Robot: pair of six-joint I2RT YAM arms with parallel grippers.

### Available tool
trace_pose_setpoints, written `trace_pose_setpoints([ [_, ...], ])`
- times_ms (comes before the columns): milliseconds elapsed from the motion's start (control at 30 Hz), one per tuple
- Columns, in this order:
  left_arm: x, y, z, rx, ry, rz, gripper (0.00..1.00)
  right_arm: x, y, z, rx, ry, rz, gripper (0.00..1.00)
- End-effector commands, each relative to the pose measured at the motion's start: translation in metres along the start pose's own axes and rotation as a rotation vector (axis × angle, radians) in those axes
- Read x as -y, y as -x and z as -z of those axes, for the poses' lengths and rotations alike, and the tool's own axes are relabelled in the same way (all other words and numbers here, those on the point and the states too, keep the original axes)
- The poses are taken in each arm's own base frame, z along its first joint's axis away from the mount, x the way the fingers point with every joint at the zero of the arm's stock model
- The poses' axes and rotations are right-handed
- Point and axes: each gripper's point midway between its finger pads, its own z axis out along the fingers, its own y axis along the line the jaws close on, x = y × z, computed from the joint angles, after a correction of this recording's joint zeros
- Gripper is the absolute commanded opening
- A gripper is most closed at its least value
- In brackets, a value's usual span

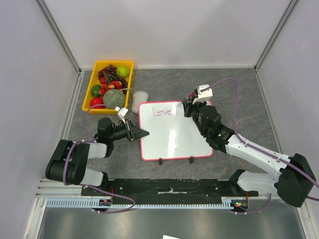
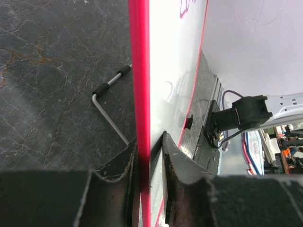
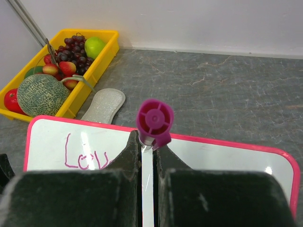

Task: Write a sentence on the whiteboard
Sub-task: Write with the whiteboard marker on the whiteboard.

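The whiteboard [image 1: 172,134] stands at a slant on the grey table, pink frame, two black feet at its near edge. Pink writing reading about "Love" [image 1: 162,110] stands at its top left; it also shows in the right wrist view [image 3: 85,156]. My left gripper [image 1: 141,133] is shut on the board's left edge [image 2: 140,94], one finger under, one on top. My right gripper [image 1: 185,108] is shut on a white marker with a magenta end cap [image 3: 154,120], held upright over the board's top edge, right of the writing. The marker's tip is hidden.
A yellow tray [image 1: 94,74] of fruit (grapes, melon, apples) stands at the back left. A grey oval eraser pad [image 1: 140,96] lies between tray and board. A metal stand props the board from behind. Walls enclose the table.
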Motion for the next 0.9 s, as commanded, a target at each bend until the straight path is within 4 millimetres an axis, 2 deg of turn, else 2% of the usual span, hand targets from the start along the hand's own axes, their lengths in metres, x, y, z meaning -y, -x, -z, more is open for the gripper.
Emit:
trace_pose_setpoints([
  [0, -0.004, 0.003, -0.001, 0.015, 0.012, -0.054, 0.02, 0.0, 0.028, -0.009, 0.07, -0.027, -0.022, 0.0],
  [367, -0.004, 0.003, -0.001, 0.015, 0.011, -0.053, 0.02, 0.007, 0.003, -0.008, 0.021, -0.035, -0.019, 0.0],
  [867, -0.004, 0.003, -0.001, 0.015, 0.012, -0.055, 0.02, 0.008, -0.02, 0.006, -0.031, -0.003, -0.046, 0.0],
])
